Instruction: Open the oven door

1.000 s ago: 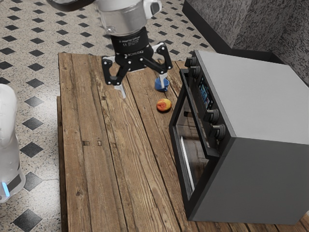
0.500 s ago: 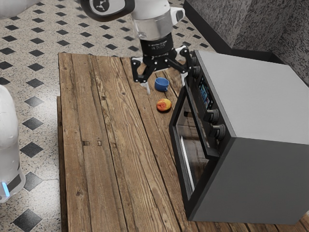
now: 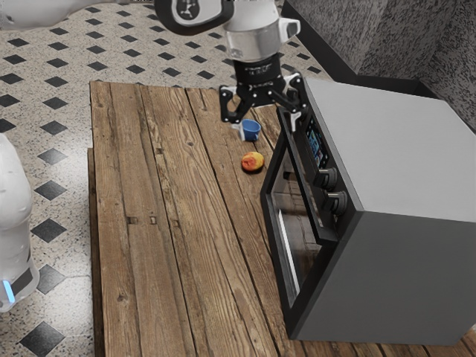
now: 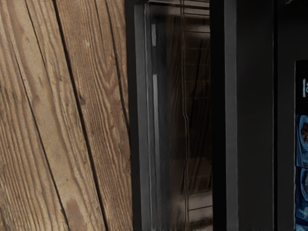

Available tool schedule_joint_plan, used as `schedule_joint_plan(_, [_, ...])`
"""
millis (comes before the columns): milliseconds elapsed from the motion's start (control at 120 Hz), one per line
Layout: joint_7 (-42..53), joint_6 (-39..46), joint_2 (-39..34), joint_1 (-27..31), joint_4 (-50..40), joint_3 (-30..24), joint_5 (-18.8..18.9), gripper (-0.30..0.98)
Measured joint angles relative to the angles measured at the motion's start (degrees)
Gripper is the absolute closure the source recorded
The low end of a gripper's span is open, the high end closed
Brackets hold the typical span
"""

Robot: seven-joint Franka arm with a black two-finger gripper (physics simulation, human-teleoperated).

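Two fingers [image 3: 242, 131] of the gripper [image 3: 268, 128] stand spread wide, pinching nothing, over the part of the table [image 3: 141, 282] near its far edge in the exterior view. One finger hangs by the blue cup [image 3: 251, 130]; the other is at the far end of the oven's handle [image 3: 303, 182], though whether it touches cannot be told. The oven [image 3: 401, 149] sits along the table's edge on the exterior view's right, its front turned toward the bare boards. Its door [image 3: 279, 256] is shut, with the dark window [image 3: 297, 242] upright and the handle running along the door's upper edge. Above that handle are a lit screen [image 3: 317, 145] and two knobs [image 3: 336, 202] in sight. A red and yellow fruit [image 3: 253, 161] lies near the cup, between it and the table's near edge. In the wrist view, the window lies between the boards and the handle, with part of the screen beyond.
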Motion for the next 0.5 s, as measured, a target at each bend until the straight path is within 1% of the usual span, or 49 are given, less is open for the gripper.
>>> schedule_joint_plan(300, [5.13,1.25,2.48,2.39,-0.07,0.12,-1.0,0.0])
schedule_joint_plan(500, [7.84,1.87,2.92,2.68,-0.56,0.05,-2.05,0.0])
